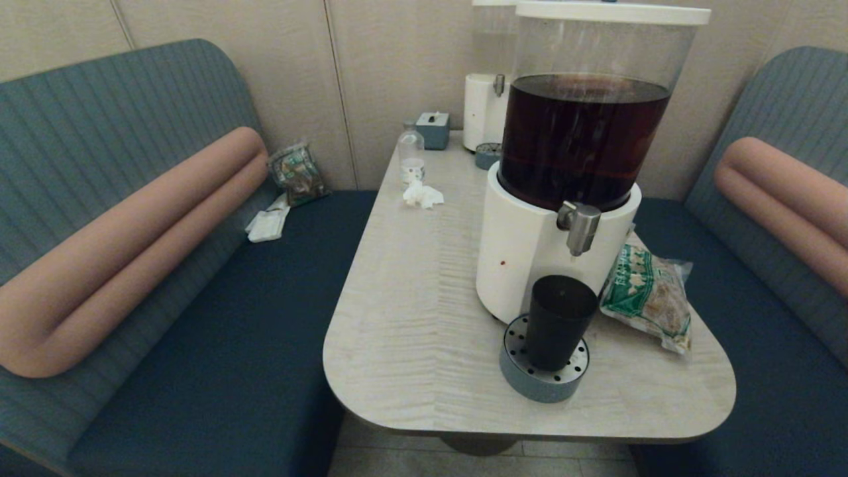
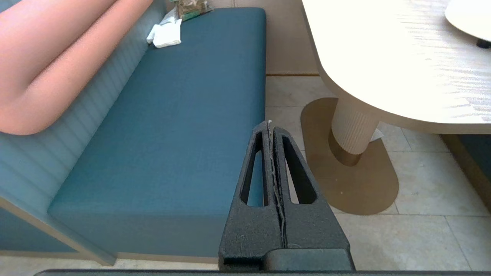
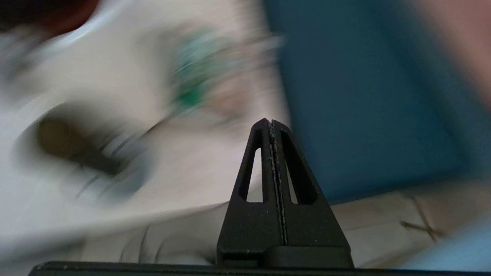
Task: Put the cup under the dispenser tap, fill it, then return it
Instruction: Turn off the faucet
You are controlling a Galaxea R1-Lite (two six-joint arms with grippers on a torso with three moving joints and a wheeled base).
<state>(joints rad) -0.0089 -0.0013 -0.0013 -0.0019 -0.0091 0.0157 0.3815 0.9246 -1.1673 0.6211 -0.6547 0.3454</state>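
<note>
Since the matte black tapered cup [image 1: 560, 321] on the table's [image 1: 411, 318] near edge looks light and rigid, a mid-wall grip is judged best; the left gripper [image 2: 271, 123] and right gripper [image 3: 271, 121] are seen pressed together, empty.

My left gripper [image 2: 271, 126]: matte black, grainy, two tapered fingers with long slots.
My right gripper [image 3: 271, 123]: same black slotted wedge shape.
</note>
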